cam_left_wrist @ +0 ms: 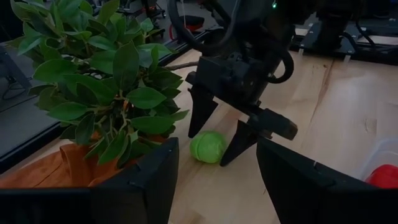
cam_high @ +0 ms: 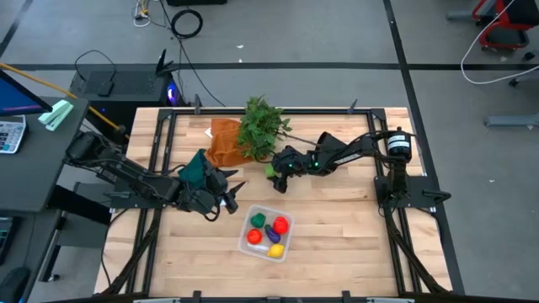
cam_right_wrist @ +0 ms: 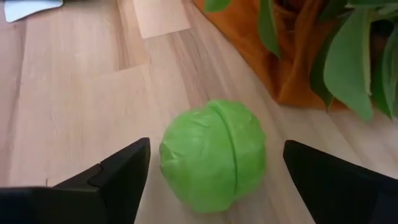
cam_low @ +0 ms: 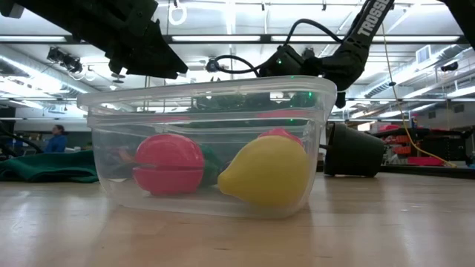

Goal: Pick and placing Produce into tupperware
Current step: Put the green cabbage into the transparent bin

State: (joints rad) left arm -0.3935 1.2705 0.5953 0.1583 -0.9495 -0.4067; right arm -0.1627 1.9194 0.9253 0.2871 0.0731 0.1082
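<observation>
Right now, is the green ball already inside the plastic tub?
No, the green ball sits on the bare wooden table beside the plant, between the open fingers of the right gripper, away from the tub.

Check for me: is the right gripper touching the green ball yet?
Apart. In the right wrist view the green ball sits between the open right gripper with bare table showing on both sides.
</observation>
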